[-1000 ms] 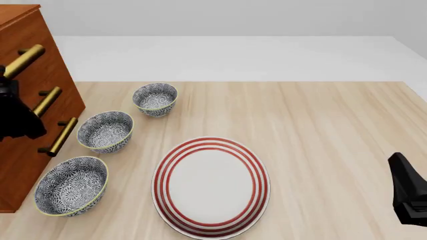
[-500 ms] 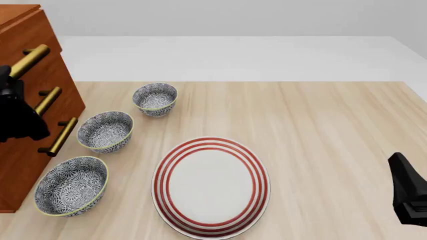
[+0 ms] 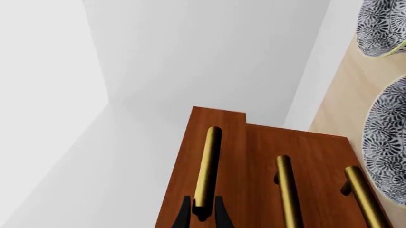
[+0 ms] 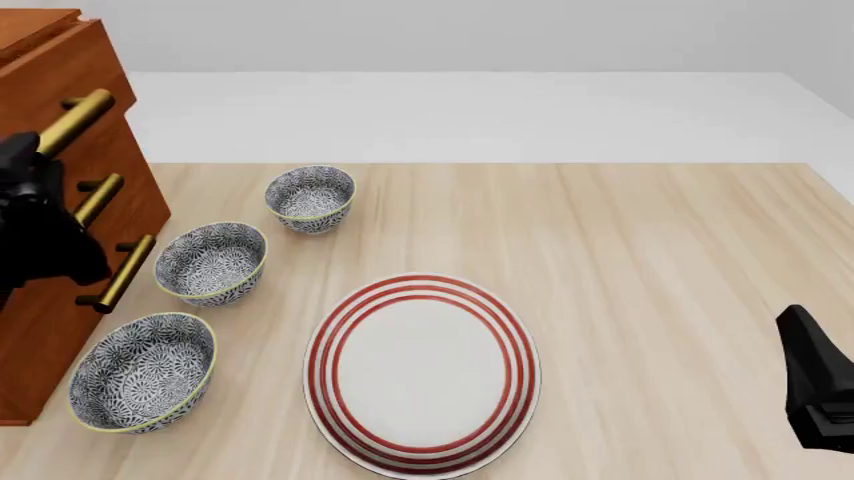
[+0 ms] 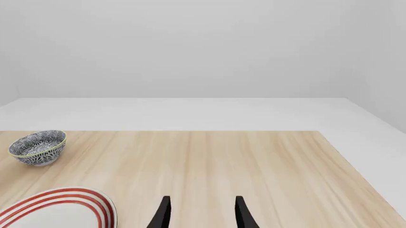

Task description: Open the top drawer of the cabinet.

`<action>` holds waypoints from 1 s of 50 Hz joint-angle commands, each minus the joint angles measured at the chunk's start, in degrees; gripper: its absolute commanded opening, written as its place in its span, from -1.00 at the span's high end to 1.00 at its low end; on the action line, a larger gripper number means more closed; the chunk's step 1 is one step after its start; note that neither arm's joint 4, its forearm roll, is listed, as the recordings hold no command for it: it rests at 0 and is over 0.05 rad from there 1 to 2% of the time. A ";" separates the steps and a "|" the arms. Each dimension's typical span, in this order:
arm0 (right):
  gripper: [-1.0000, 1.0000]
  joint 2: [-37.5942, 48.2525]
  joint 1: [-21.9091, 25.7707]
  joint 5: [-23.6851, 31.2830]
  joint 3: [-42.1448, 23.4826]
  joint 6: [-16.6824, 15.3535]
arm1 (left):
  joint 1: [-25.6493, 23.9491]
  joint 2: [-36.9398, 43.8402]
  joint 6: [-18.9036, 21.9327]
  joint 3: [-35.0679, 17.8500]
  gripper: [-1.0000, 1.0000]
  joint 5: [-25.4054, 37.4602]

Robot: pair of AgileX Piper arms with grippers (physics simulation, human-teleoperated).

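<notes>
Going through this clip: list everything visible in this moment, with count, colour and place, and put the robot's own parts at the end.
cabinet: one, reddish-brown wood, three stacked drawers, at the table's left edge in the front view.
top drawer: one, reddish-brown, uppermost, standing slightly proud of the two below.
brass bar handles: three, one per drawer; the top one sits between the left end effector's fingers.
patterned bowls: three, dark blue and white with yellow-green rims, in a row beside the cabinet: far, middle, near.
plate: one, white with red rings, near centre of the table.
table: one, light wood.
left end effector: black, shut on the top handle.
right end effector: black, open, over bare table at near right.
</notes>
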 commanded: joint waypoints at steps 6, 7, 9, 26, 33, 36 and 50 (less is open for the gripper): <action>-1.00 0.00 0.00 0.00 0.00 0.00 | -0.62 -1.54 0.31 2.28 1.00 0.79; -1.00 0.00 0.00 0.00 0.00 0.00 | -0.62 -1.54 0.31 2.28 1.00 0.79; -1.00 0.00 0.00 0.00 0.00 0.00 | -0.69 -1.47 0.40 2.25 1.00 0.65; -1.00 0.00 -0.01 0.00 0.00 0.01 | -1.50 -2.77 0.54 2.59 1.00 1.19; -1.00 0.00 0.00 0.00 0.00 0.02 | -1.96 -3.21 0.54 2.56 1.00 1.52; -1.00 0.00 0.00 0.00 0.00 0.00 | -2.30 -3.80 0.51 2.71 1.00 1.90; -1.00 -0.01 0.00 0.00 0.00 0.00 | -3.17 -5.18 0.57 2.78 1.00 3.00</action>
